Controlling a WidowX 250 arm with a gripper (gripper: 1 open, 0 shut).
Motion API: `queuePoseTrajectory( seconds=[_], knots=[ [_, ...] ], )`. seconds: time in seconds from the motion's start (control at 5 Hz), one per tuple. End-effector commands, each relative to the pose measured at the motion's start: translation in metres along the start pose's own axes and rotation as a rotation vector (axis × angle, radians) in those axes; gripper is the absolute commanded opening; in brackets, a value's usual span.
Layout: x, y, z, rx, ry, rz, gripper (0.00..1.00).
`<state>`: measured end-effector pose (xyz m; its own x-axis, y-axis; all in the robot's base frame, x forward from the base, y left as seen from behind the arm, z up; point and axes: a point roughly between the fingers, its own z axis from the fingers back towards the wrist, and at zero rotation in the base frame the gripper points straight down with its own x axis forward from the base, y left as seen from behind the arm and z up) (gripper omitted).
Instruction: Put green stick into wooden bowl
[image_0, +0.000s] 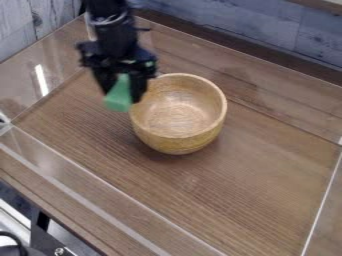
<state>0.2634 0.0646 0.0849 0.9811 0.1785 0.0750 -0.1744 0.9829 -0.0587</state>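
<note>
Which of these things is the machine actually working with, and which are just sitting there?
In the job:
- green stick, held above the table in the shut fingers
- wooden bowl, empty, beside it

Just there:
- wooden table
- clear walls around it
</note>
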Motion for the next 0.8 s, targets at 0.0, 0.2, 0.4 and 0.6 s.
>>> queuePoseTrajectory(
  seconds=[0.0,0.2,0.4,0.6],
  knots=[
    [0.02,-0.033,0.011,-0.013,-0.053,-0.003,0.0],
    [0.021,-0.063,0.004,-0.024,-0.058,-0.042,0.0],
    [0.012,-0.085,-0.001,-0.033,-0.061,-0.085,0.0],
    [0.008,-0.077,0.003,-0.032,-0.077,-0.1,0.0]
  ],
)
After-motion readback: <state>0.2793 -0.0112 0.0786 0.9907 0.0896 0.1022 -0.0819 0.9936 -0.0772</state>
